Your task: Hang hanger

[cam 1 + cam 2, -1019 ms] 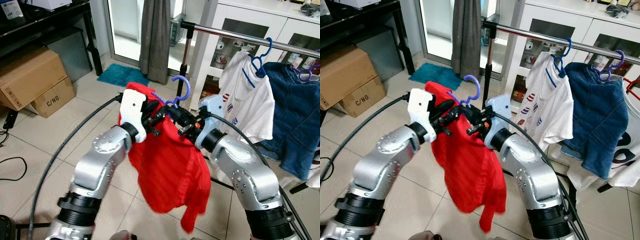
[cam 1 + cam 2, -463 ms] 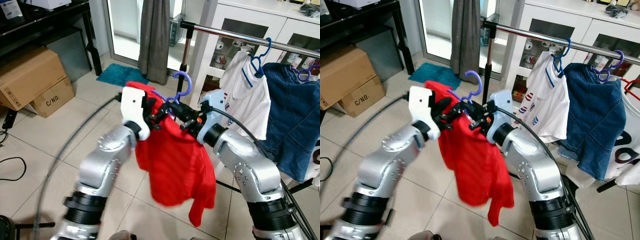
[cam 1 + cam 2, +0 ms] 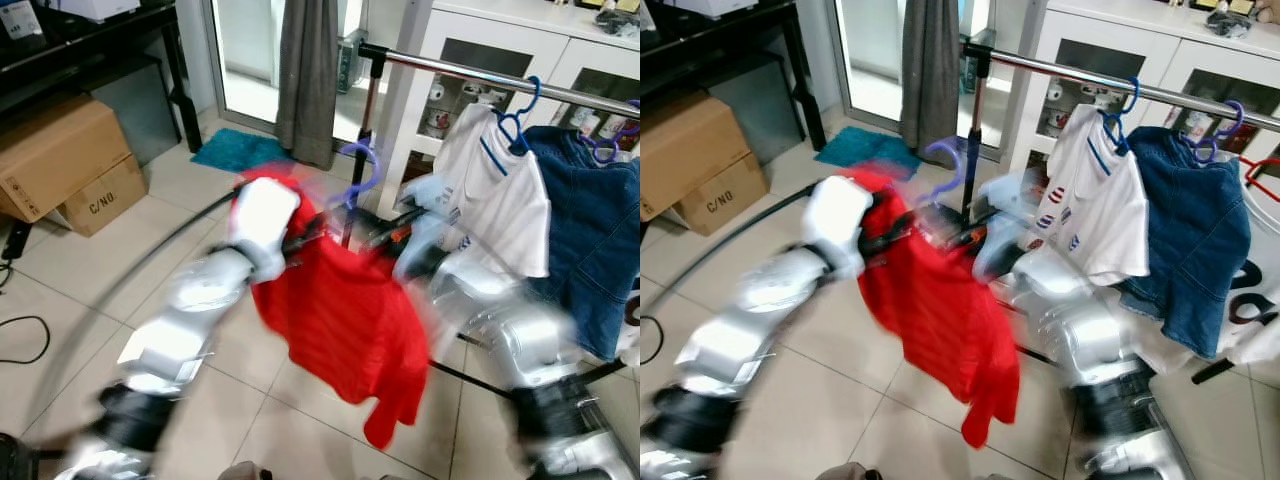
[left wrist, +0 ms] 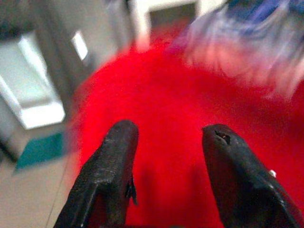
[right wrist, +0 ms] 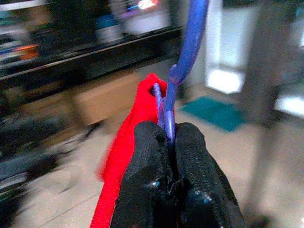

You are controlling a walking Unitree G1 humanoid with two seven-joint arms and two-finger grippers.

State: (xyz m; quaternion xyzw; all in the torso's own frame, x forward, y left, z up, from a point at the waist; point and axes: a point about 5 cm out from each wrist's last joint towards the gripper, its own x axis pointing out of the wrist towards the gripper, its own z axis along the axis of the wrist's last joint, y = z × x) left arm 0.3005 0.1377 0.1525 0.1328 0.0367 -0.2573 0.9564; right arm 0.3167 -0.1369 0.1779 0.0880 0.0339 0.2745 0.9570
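Your right end effector (image 5: 171,142) is pinched tight on the purple hanger (image 5: 187,52) carrying the red shirt (image 3: 345,325), left end effector (image 4: 166,152) spread open against the cloth, and the hook isn't on the rail (image 3: 480,72) yet.

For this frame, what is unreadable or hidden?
- Both arms, eye views: motion blur; left pincer fingers apart against the red shirt.
- Right pincer shut on purple hanger; hook top cut off by the edge.
- Hanger shoulders: covered by the shirt.
- Rail: right end cut off.

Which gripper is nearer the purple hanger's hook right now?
Right. The right gripper is shut on the purple hanger just below its hook; the left gripper is open at the red shirt, beside it.
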